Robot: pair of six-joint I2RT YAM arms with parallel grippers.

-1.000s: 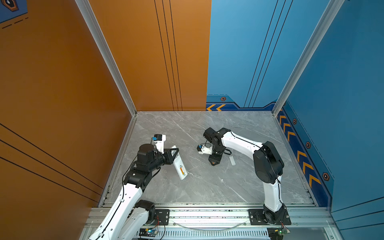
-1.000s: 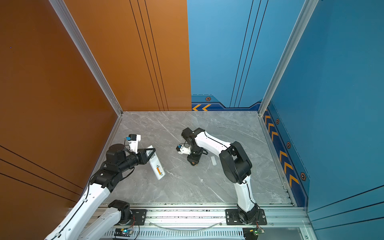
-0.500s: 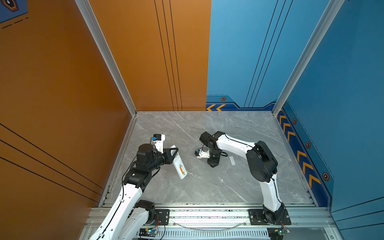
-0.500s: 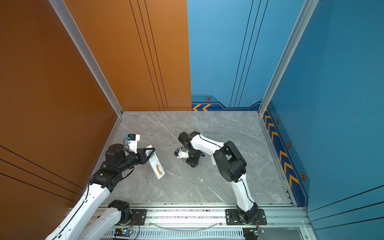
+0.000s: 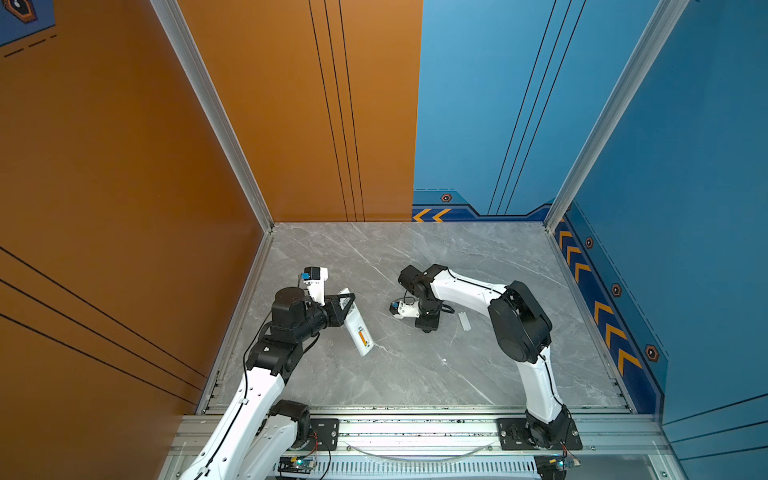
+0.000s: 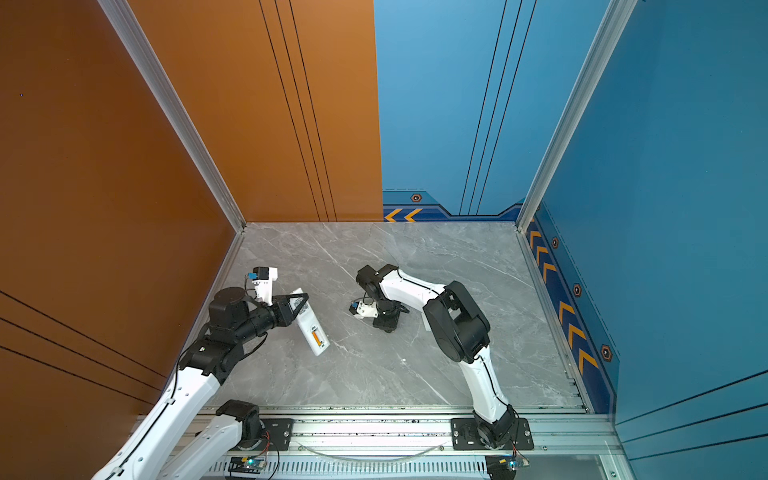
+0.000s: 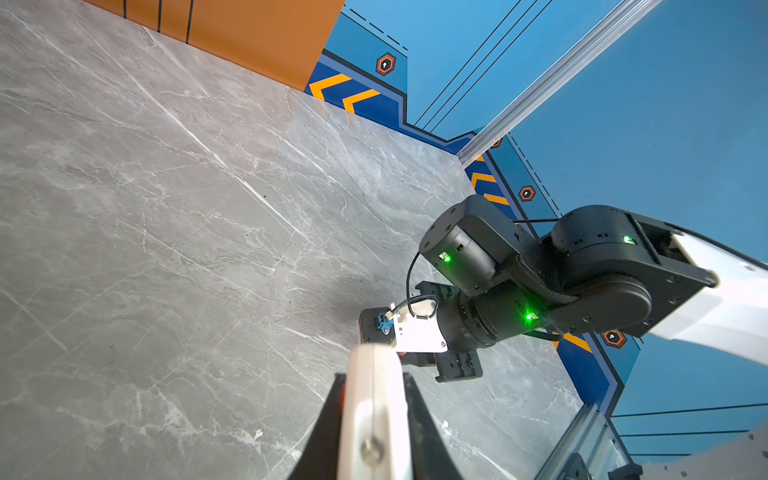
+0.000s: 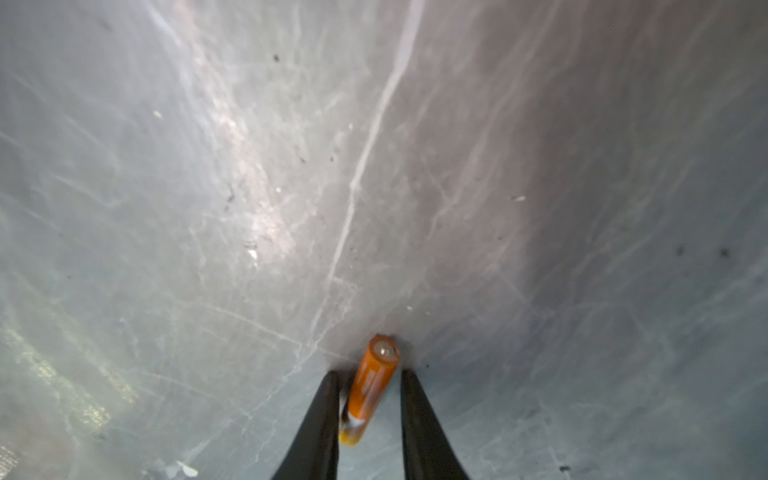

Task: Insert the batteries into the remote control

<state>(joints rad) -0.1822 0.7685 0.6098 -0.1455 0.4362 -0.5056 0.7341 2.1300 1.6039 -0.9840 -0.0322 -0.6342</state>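
My left gripper [image 7: 372, 419] is shut tight on the remote control [image 5: 356, 321], holding it up left of the middle of the worktop [image 5: 436, 374] with one battery [image 5: 363, 336] already inside. My right gripper [image 8: 370, 415] sits low mid-worktop, fingers a little apart around the other battery [image 8: 371, 384], not pinching yet. I should squeeze slowly and evenly so it doesn't roll away.

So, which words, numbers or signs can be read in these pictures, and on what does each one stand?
No text reads clearly.
Battery: pale print on its orange side, too blurred.
Remote control: grey label on its back, too small.
Blue wall trim: orange chevrons and hexagon emblems, no words.
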